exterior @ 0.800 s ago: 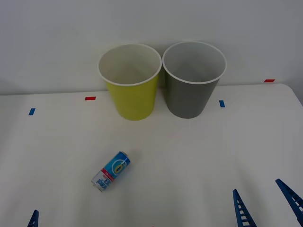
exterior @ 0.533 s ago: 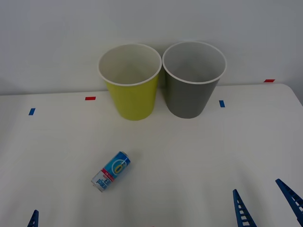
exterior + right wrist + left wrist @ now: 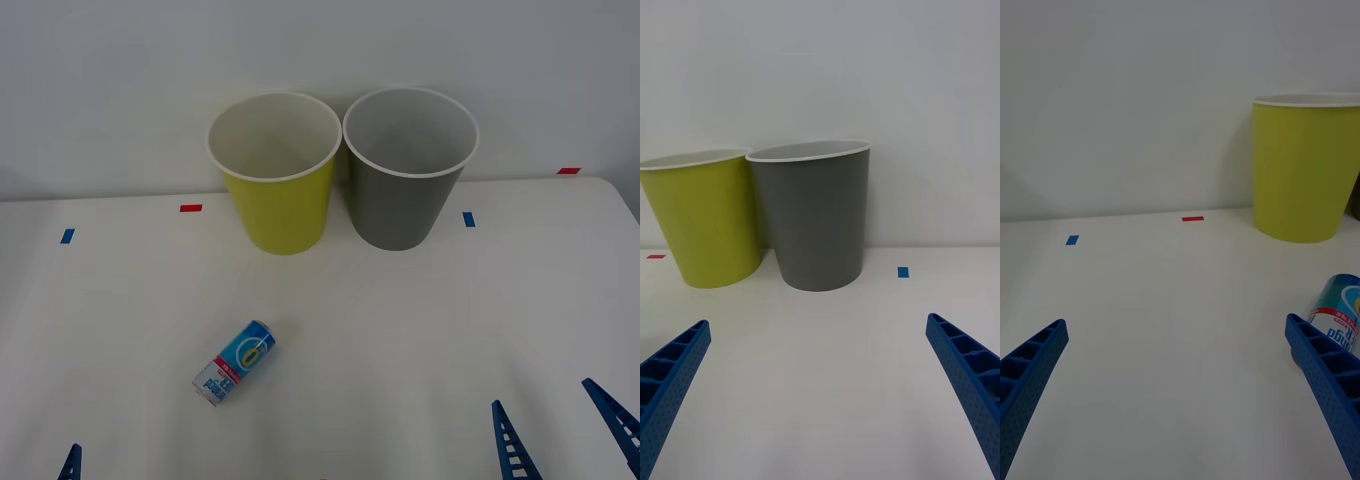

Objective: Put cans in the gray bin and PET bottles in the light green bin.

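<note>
Can [image 3: 235, 361] lying on table [image 3: 420, 320]; left pincer [image 3: 1176, 405], right pincer [image 3: 820, 397] both apart

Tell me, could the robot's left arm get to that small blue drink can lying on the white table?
Probably yes. The small blue drink can lies on its side on bare white table, with nothing between it and the open left gripper, which is well above the table's near edge. The bins stand well behind.

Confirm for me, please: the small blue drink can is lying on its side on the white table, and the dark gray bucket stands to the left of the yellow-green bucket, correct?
Not quite. The small blue drink can does lie on its side on the white table, but the dark gray bucket stands to the right of the yellow-green bucket, as the front view shows.
</note>
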